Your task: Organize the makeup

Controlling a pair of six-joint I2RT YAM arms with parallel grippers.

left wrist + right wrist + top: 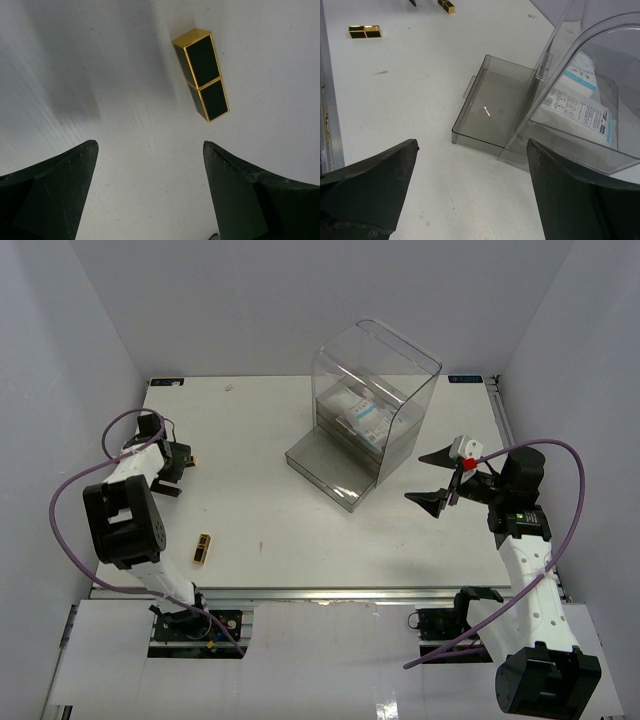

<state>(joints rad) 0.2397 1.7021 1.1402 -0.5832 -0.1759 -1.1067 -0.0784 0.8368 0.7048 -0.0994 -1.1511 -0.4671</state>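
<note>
A gold lipstick tube (203, 548) lies near the table's front left; it also shows in the right wrist view (364, 31). A second gold tube (202, 72) lies just ahead of my left gripper (150, 150), which is open and empty at the far left (183, 468). White-and-blue sachets (360, 418) lie in the upper part of the clear drawer box (400, 370); they also show in the right wrist view (575, 107). My right gripper (428, 478) is open and empty, to the right of the box, and its own view (472, 150) faces the box. The palettes and the compact are out of view.
The box's lower drawer (325, 465) is pulled out toward the front and holds nothing; it also shows in the right wrist view (492, 102). White walls close in the table on the left, back and right. A metal rail (330, 592) runs along the front edge.
</note>
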